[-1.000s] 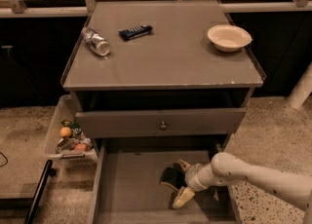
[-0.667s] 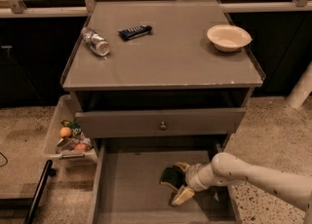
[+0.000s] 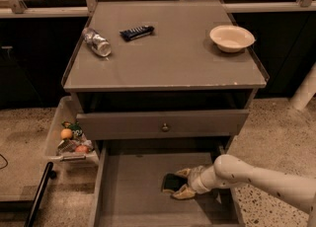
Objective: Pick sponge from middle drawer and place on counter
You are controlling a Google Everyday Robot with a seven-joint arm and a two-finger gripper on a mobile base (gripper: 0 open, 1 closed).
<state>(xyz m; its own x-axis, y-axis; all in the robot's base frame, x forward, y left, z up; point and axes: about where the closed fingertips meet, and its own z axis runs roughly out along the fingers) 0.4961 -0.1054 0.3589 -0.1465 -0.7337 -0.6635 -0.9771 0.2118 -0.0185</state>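
Change: the lower finger [image 3: 183, 194] has come up since a second ago, so the hand [image 3: 183, 183] has narrowed onto the sponge [image 3: 171, 183].
Hand: low in the open drawer [image 3: 133, 191], toward 3 o'clock on its floor. One finger sits at 12 and one at 6 o'clock of the sponge, and both seem to touch it.
Sponge: not moved, green face up on the drawer floor, at 9 o'clock of the hand's wrist.
Arm: comes in from 4 o'clock, no higher than before.
Meaning: I judge the grip still closing and the lift not begun, so the pick is about half done.
Next: rise clear of the closed front [image 3: 163, 125] above, then carry toward 12 o'clock onto the desk [image 3: 168, 63].
Desk: bottle [image 3: 97, 42], wrapper [image 3: 137, 32] and bowl [image 3: 232, 37] lie toward the back, with bare room at the front.
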